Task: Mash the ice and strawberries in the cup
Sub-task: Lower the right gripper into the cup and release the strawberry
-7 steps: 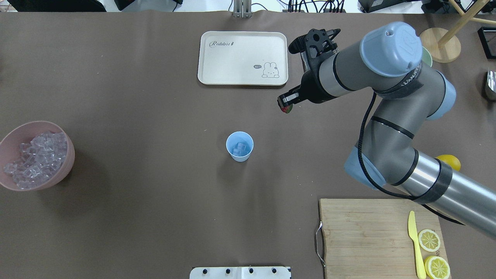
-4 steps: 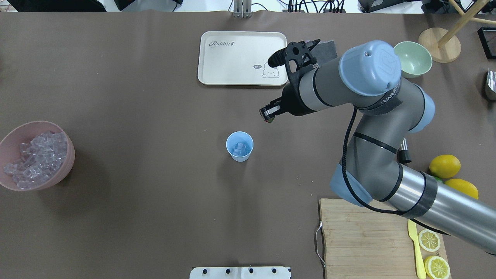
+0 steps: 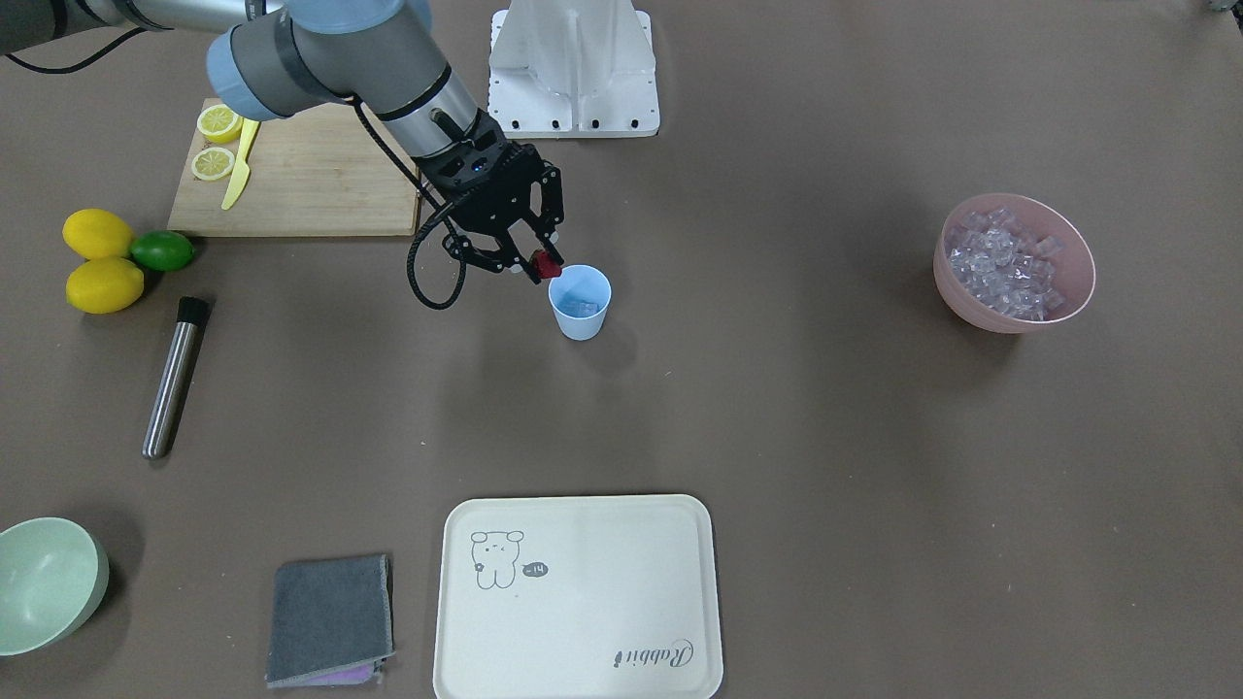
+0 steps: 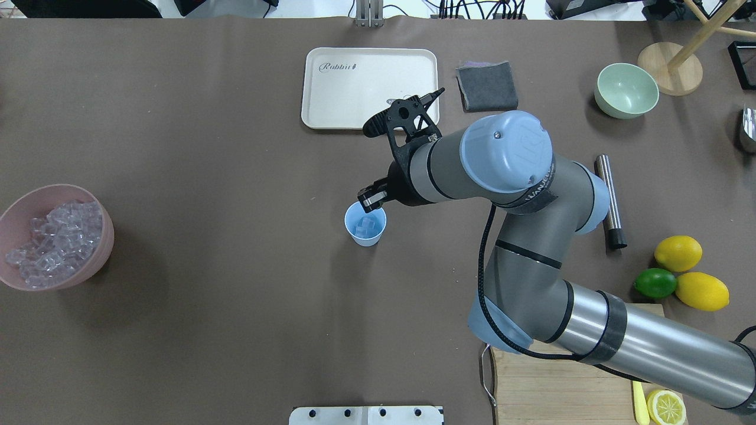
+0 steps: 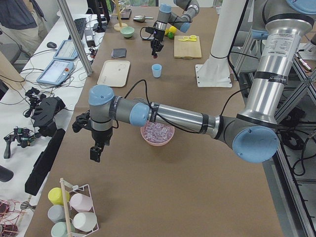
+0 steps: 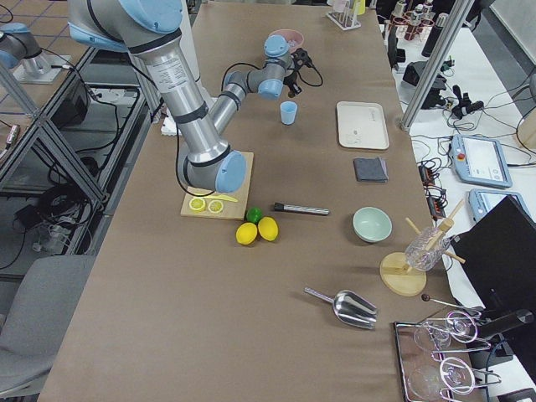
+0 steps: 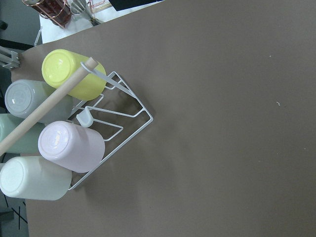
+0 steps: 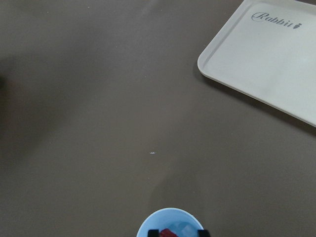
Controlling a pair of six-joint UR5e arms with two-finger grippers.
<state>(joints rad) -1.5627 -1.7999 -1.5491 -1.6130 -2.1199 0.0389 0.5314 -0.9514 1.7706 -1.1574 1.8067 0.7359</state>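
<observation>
Overhead, the right arm enters from the lower right corner, rises to a sharply bent elbow and folds back toward the middle of the table. Its wrist is turned so that the right gripper (image 4: 372, 199) points down at the far-right edge of the cup (image 4: 365, 231). Its fingers are pinched on the strawberry (image 3: 547, 263), a small red piece held at the very tips. In the right wrist view the fruit shows red between the two dark fingertips, directly over the cup's open mouth and above the rim. The cup stands upright on its own near the centre of the brown table, between the cream tray (image 4: 354, 88) on the far side and the white base plate (image 4: 366, 415) on the near side. It is pale blue and tapered, and it holds a few pieces of ice (image 4: 367, 224), clear cubes with a whitish glint lying at its bottom. More such cubes fill the pink bowl (image 4: 59, 188), well apart at the table's left edge. The left arm shows only from the table's end. Its forearm reaches out roughly level, and the left gripper (image 5: 95, 153) hangs straight down above bare table near a wire rack (image 7: 149, 116) of coloured cups. Whether its fingers are spread or closed cannot be told.
</observation>
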